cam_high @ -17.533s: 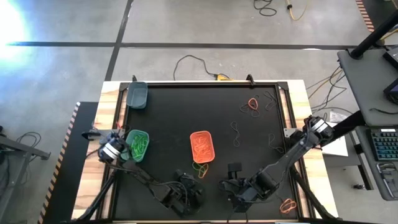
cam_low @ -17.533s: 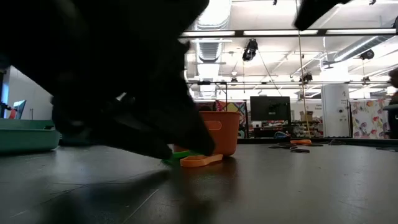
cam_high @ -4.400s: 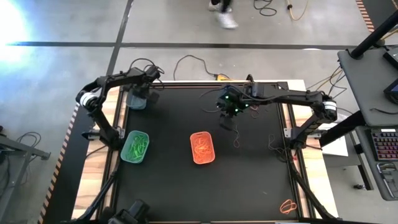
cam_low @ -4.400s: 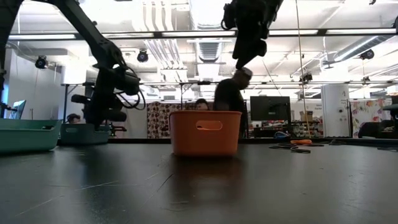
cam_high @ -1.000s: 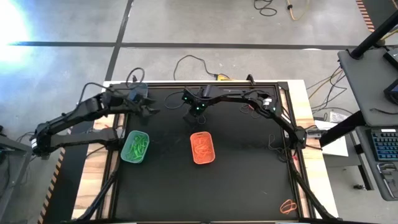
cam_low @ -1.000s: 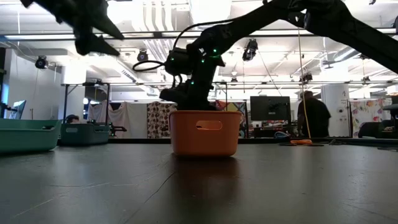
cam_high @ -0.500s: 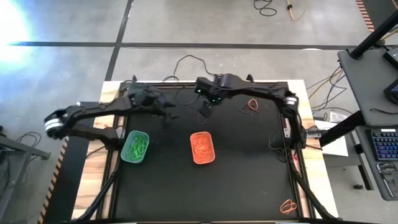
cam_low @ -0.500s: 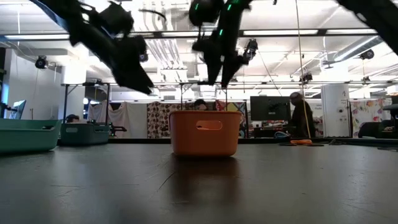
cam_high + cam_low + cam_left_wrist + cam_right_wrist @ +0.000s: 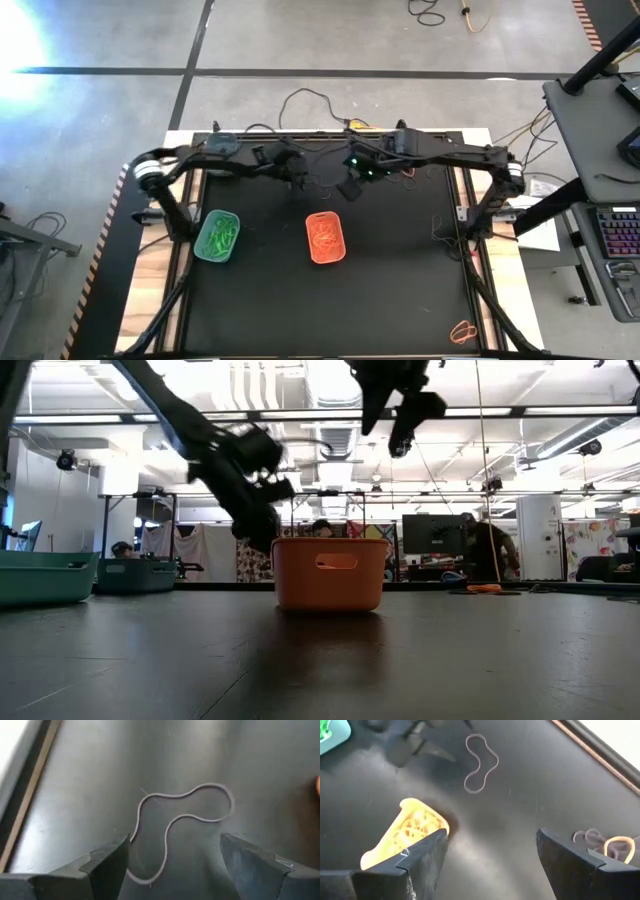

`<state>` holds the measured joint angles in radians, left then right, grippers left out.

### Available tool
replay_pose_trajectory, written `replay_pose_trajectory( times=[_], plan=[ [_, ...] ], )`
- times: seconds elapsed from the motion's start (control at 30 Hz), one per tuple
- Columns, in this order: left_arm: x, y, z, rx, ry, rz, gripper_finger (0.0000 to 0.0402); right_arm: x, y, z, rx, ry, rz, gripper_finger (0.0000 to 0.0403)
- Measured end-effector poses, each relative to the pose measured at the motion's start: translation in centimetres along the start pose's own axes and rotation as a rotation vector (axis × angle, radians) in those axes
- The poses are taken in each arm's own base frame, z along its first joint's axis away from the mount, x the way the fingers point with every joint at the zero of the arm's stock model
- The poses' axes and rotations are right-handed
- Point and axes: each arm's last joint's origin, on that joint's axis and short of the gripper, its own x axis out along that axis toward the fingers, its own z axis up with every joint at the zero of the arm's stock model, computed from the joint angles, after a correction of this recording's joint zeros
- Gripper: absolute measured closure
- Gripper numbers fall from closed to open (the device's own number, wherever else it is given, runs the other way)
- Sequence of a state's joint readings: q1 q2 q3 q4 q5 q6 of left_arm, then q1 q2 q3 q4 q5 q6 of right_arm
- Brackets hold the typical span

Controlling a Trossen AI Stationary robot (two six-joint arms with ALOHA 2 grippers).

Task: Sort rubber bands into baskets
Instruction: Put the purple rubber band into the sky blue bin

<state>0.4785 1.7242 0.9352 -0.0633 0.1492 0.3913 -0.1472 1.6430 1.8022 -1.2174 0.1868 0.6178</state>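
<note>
While both arms reached over the far half of the table (image 9: 400, 300), the left gripper (image 9: 297, 176) hung with jaws spread above a dark rubber band (image 9: 172, 827) lying flat on the mat. The right gripper (image 9: 350, 187), jaws also spread and holding nothing, hovered just beyond the orange basket (image 9: 325, 238). The light green basket (image 9: 219, 236) sat near the left edge.

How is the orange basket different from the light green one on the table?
The orange basket holds orange bands, while the light green basket holds bright green ones. The orange basket sits near the middle of the black mat; the light green basket sits at the mat's left edge, slightly tilted. Both are small, shallow, rounded trays, and neither claw is touching them.
</note>
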Motion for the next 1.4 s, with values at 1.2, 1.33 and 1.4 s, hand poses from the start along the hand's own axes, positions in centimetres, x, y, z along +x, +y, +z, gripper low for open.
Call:
replay_pose_trajectory(
  times=[1.2, 1.33, 1.4],
  plan=[
    [5.5, 3.3, 0.1, -0.170, 0.269, -0.065, 0.0398, 1.3, 0.2, -3.7, 0.046, 0.050, -0.079, 0.0108],
    [5.2, 3.4, 0.1, -0.195, 0.271, -0.066, 0.0401, 1.3, 0.2, -3.7, 0.046, 0.046, -0.083, 0.0108],
    [4.7, 3.9, 0.0, -0.231, 0.261, -0.080, 0.0401, 1.3, 0.2, -3.7, 0.048, 0.047, -0.083, 0.0108]
  ],
)
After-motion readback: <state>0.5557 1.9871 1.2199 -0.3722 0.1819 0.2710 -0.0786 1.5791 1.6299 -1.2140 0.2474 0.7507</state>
